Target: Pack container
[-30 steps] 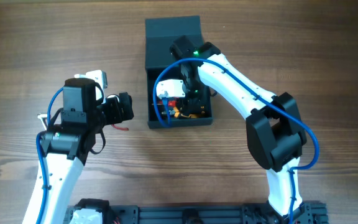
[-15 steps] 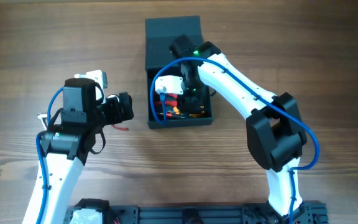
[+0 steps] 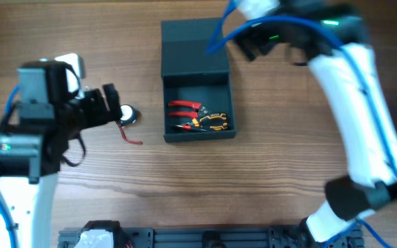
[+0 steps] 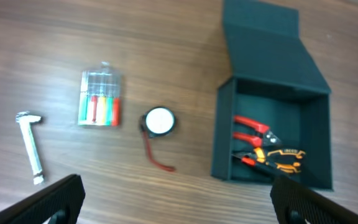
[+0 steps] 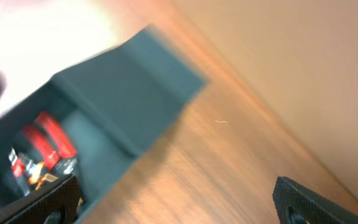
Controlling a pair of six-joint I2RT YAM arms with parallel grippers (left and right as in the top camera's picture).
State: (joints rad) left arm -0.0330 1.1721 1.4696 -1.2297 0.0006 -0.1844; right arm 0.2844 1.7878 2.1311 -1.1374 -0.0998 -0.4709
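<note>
The container, a dark teal-grey box, stands mid-table with its flap lid lying open behind it. Inside lie red-handled pliers and orange-and-black pliers. My right gripper hangs blurred high over the lid's right side. In its wrist view it is open and empty, above the wood beside the container. My left gripper is left of the box. Its wrist view shows it open and empty, high above the table, with the container at the right.
On the table left of the box lie a round white tape measure with a red strap, a clear case of coloured screwdrivers and a small metal hammer-like tool. The tape measure sits just off my left fingertips.
My right gripper has opened and risen out of the box toward the back right, leaving the pliers inside. My left arm has lifted and shifted left, uncovering the tape measure.
</note>
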